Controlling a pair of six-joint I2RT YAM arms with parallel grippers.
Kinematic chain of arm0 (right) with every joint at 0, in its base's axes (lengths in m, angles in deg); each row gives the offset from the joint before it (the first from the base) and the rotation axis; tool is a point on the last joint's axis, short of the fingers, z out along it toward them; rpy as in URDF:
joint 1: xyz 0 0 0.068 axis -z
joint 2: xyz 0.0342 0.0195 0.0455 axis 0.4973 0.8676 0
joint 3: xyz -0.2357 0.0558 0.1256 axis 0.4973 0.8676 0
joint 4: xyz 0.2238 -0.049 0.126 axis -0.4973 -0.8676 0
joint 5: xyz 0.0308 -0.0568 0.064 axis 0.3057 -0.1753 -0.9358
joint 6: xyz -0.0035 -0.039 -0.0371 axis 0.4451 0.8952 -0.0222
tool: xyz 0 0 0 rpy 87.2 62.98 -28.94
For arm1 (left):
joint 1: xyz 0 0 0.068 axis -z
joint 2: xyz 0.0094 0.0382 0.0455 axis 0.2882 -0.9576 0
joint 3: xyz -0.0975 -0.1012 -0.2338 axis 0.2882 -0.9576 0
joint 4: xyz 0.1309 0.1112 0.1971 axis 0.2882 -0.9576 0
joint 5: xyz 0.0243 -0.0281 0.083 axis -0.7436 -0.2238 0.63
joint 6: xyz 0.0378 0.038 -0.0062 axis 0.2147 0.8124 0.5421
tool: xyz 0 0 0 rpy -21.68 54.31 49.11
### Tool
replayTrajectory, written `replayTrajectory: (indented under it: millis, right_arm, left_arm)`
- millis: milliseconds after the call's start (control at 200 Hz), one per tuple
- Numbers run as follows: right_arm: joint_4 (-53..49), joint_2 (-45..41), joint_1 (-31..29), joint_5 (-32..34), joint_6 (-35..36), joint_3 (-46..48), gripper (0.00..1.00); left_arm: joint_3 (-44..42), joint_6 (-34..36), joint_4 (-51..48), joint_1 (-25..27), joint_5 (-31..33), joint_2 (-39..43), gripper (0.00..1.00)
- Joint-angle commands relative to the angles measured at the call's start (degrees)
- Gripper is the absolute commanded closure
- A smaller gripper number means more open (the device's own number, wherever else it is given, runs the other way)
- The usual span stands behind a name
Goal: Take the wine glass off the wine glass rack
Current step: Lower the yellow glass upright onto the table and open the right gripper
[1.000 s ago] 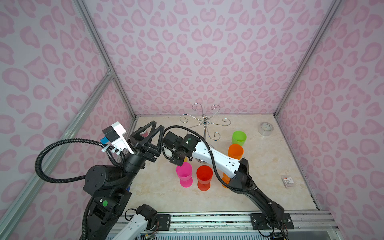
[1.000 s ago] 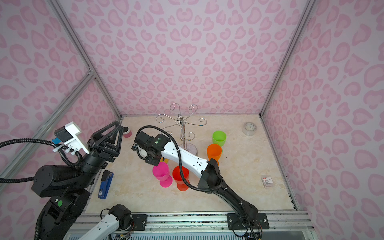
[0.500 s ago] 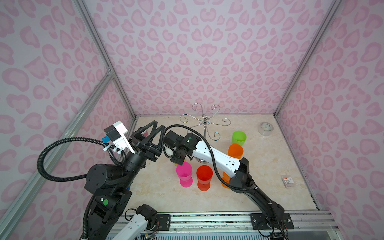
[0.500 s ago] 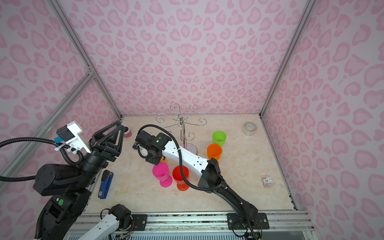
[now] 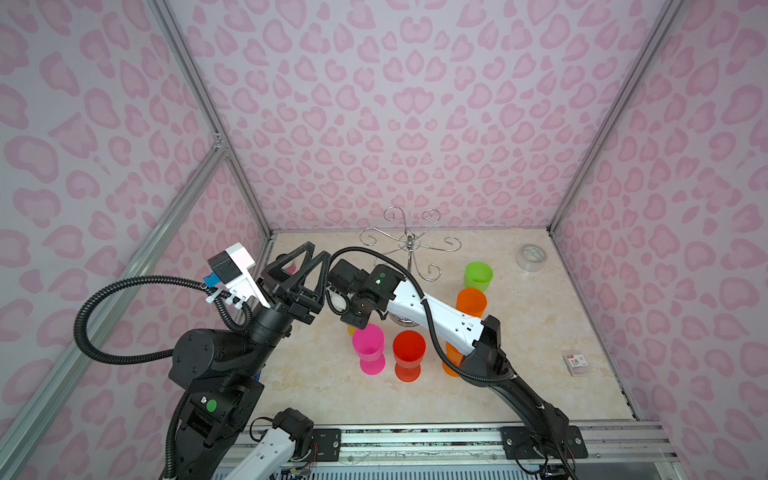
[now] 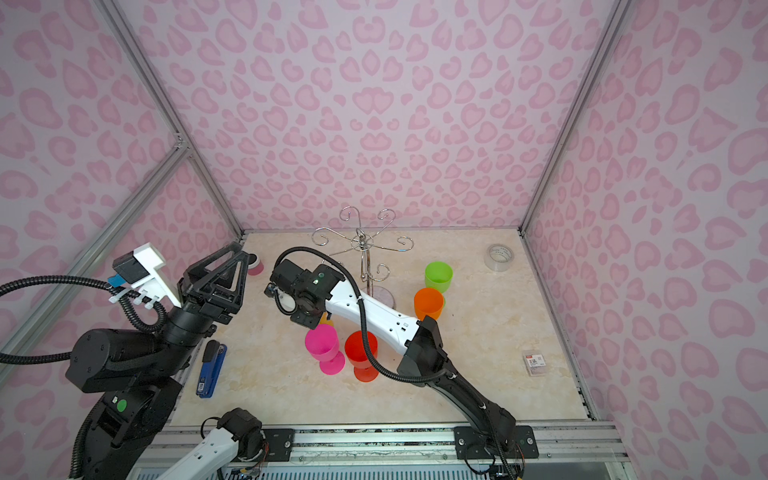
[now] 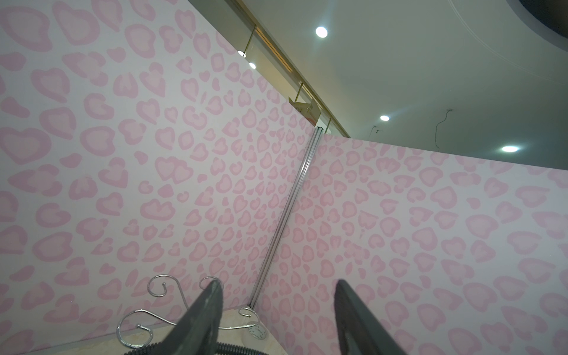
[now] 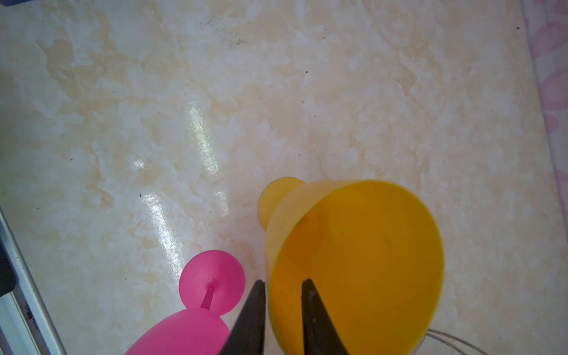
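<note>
Chrome wire makes up the wine glass rack (image 5: 409, 243): we see a thin upright pole rising from a round mirror-like base, and six arms spreading from the top, each ending in a curl. It stands toward the back of the desk (image 5: 316, 395), near the middle, its base partly hidden behind the right arm. The yellow wine glass (image 8: 353, 261) is off the rack and down on the desk, just in front and to the left of that base and close behind a pink glass (image 5: 368, 345). In the right wrist view we look into its opaque plastic bowl, wide at the mouth, with its round foot showing beyond it on the marble. The right hand (image 8: 282, 281) reaches across the middle and hangs over the glass, jaws narrowly parted astride the rim, one finger outside the bowl and one inside; we cannot tell whether either touches the wall. The left hand (image 7: 278, 281) is raised on the left, its jaws spread wide and aimed at the back corner of the walls. A red glass (image 5: 409, 347) stands just beside the pink one, and an orange glass (image 5: 471, 303) and a green glass (image 5: 478, 276) stand to the right of the rack.
</note>
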Motion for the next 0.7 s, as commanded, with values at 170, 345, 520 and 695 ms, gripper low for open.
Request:
replayTrajectory:
  millis: [170, 345, 520, 695]
  right_arm:
    - [-1.7, -1.7, -1.0, 0.8, -0.1, -0.3, 0.76]
    - [-1.5, -3.6, -1.5, 1.6, -0.6, -0.2, 0.76]
    - [1.6, -8.2, -2.9, 2.6, -0.8, 2.5, 0.76]
    - [8.8, -16.2, -3.3, 0.8, -0.8, 10.2, 0.77]
  left_arm:
    - [-0.1, -0.2, 2.3, -0.1, 0.1, 0.1, 0.40]
    - [0.1, 0.1, 1.9, -0.1, 0.7, -0.1, 0.40]
    - [0.8, 2.3, 0.2, 0.0, 2.3, 0.7, 0.40]
    - [1.6, 4.8, -1.7, -0.1, 4.9, 2.0, 0.40]
